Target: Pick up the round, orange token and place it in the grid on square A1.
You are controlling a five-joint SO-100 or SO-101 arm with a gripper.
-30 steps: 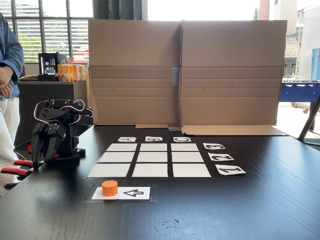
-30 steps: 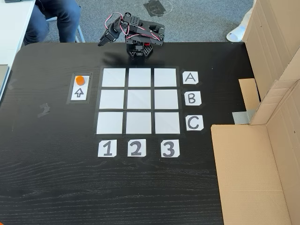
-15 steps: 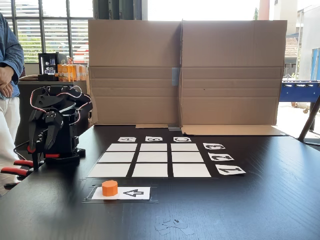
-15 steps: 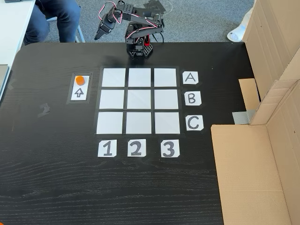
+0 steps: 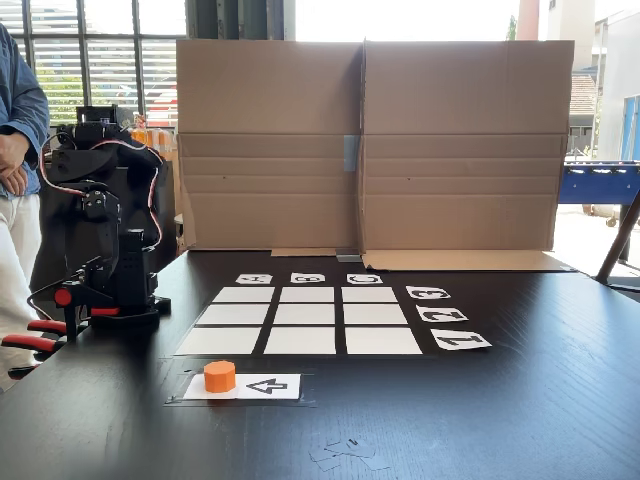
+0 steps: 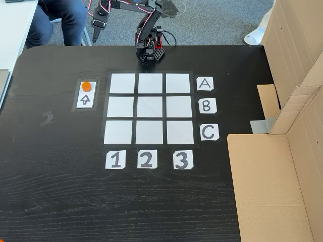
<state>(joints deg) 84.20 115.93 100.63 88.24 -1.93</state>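
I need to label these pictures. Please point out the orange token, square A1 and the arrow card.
token (image 6: 87, 85), fixed view from above, its top face.
square A1 (image 6: 122, 83), same view, centre of the square.
arrow card (image 5: 268, 386), low fixed view, beside the arrow.

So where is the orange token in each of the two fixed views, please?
In a fixed view from table height: the orange token stands low and left of centre, on the white arrow card, in front of the grid.
In a fixed view from above: the token is at upper left, left of the grid.
Shared landmark: the arrow card; its arrow points at the token.
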